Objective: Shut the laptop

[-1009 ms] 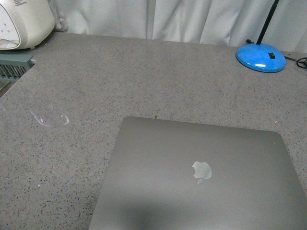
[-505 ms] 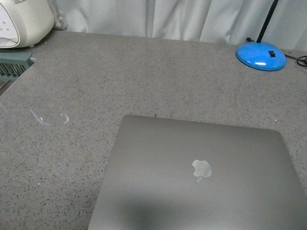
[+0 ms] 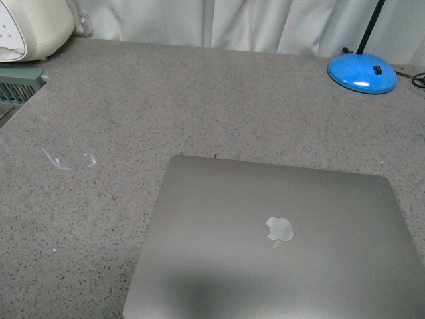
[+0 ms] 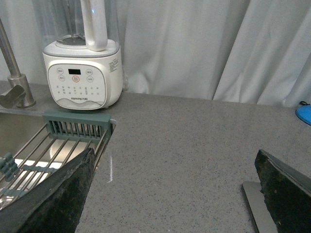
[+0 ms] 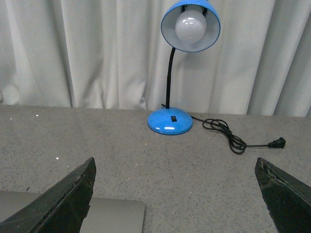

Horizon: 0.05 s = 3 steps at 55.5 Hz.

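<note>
The laptop [image 3: 275,242] lies shut on the grey speckled counter [image 3: 199,93].

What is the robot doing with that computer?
Right now it is not touching it. The laptop lies shut on the grey counter, lid down with its logo facing up. Both grippers are open and hold nothing: the left gripper hangs over the counter near the sink, and the right gripper faces the blue lamp. The closing job looks done.

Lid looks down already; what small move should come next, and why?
Probably none beyond keeping both arms clear: the laptop lies shut, lid flat with its logo up, and the left pincer and right pincer are open above the counter, holding nothing.
</note>
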Motion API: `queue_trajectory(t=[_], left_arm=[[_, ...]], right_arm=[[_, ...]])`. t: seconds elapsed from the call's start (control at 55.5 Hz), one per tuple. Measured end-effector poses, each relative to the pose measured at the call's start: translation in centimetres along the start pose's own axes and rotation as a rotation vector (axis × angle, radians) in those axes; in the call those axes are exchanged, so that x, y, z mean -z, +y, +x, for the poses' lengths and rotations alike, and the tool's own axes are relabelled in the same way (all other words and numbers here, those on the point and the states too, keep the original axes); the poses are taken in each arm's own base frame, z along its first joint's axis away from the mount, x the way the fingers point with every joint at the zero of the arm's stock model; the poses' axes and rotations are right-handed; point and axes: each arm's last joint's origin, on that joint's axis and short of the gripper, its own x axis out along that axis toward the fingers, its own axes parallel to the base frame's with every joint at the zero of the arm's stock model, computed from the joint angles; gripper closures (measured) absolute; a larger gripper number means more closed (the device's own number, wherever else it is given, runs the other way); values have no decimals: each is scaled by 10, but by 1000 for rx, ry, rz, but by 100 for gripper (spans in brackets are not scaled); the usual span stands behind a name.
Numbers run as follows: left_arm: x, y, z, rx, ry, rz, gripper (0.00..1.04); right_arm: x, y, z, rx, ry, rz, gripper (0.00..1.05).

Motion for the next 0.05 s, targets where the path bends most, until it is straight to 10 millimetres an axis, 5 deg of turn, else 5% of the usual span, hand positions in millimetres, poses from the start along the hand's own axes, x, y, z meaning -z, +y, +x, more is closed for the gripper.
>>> queue_trajectory(t=[0.054], left_arm=[[0,0,0,0,0,0,6]], right_arm=[[0,0,0,0,0,0,9]])
